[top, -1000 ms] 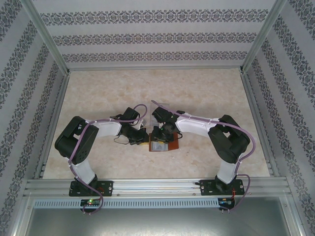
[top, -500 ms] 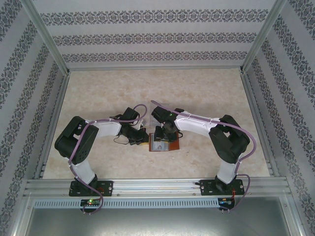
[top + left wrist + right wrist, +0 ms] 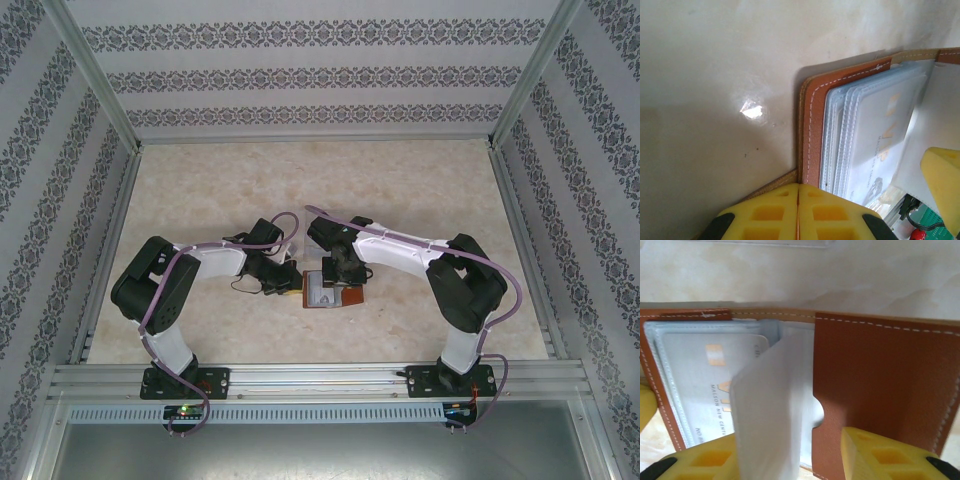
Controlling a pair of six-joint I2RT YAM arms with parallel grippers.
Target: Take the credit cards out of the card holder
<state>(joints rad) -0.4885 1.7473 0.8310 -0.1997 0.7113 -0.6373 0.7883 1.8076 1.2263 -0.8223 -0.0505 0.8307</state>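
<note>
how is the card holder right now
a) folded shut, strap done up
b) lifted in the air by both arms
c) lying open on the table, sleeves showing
c: the card holder lies spread open on the table, its bluish sleeves exposed.

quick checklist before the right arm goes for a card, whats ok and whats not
1. Reddish-brown leather folding card holder lies open: ok.
2. Left gripper is shut on the holder's leather edge, pinning it: ok.
3. Right gripper is open, low over the holder: ok.
4. Pale grey-white plastic card with orange print is out of the holder: not ok, it sits inside the bluish-grey sleeves.
5. The right fingers straddle a card: cannot tell. A pale leaf stands between them, and it may be a sleeve or a card.
</note>
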